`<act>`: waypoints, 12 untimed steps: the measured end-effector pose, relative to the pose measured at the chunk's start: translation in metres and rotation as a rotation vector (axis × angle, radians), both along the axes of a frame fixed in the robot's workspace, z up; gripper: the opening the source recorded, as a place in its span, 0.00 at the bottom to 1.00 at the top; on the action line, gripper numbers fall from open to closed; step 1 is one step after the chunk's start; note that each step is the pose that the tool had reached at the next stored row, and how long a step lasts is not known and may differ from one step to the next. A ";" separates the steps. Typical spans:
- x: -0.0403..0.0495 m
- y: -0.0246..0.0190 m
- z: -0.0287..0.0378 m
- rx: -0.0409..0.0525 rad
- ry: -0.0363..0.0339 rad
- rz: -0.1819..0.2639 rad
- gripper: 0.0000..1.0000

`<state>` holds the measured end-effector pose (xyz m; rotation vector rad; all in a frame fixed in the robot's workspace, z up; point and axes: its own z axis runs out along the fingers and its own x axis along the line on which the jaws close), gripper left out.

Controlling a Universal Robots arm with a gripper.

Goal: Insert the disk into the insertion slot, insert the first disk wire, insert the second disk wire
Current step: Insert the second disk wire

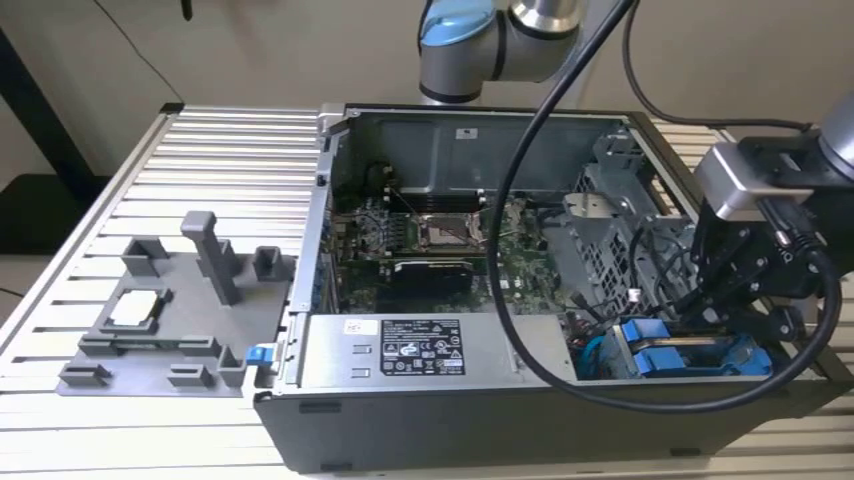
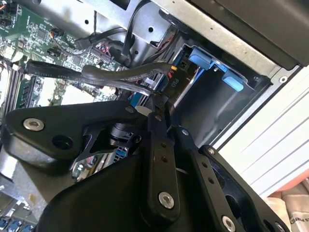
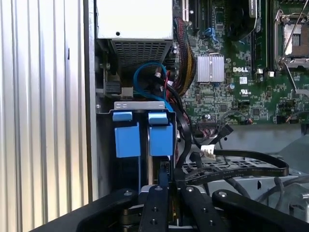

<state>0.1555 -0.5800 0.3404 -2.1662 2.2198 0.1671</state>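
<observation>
Ribbed aluminium table (image 1: 200, 140), slats running across the exterior view; open grey PC case (image 1: 441, 400) lying on its side on it. Grey plastic fixture (image 1: 160, 320) with posts and pockets parked on the exterior view's left, apart from the case.

Arm (image 1: 481, 40) coming in from behind the case, elbow high, wrist bent down at the exterior view's right; black cable looping from arm across the case. Gripper (image 1: 747, 300) low over the case's right front corner, black linkage fingers (image 2: 161, 159) pointing into the drive area. Jaws narrow, links almost together in both wrist views; tips hidden, can't tell what, if anything, is pinched.

Slot (image 3: 140, 108): grey sheet-metal bay, blue plastic tabs at the mouth, just ahead of the fingertips. Same blue tabs (image 1: 681, 355) visible in the exterior view at the case corner. Disk body not made out; can't tell whether seated in the bay.

Black flat wire (image 3: 241, 166) with a pale connector lying loose beside the bay, near the gripper. Green board (image 3: 241, 72) with finned silver heatsink, grey labelled PSU (image 1: 414, 350) along the front wall.
</observation>
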 end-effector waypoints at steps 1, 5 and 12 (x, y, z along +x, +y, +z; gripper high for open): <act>0.0000 0.0000 -0.0006 -0.0001 0.0000 0.000 0.16; 0.0001 0.0000 -0.0033 -0.0005 0.0000 0.000 0.16; 0.0003 -0.0002 -0.0020 0.0003 0.0045 0.000 0.24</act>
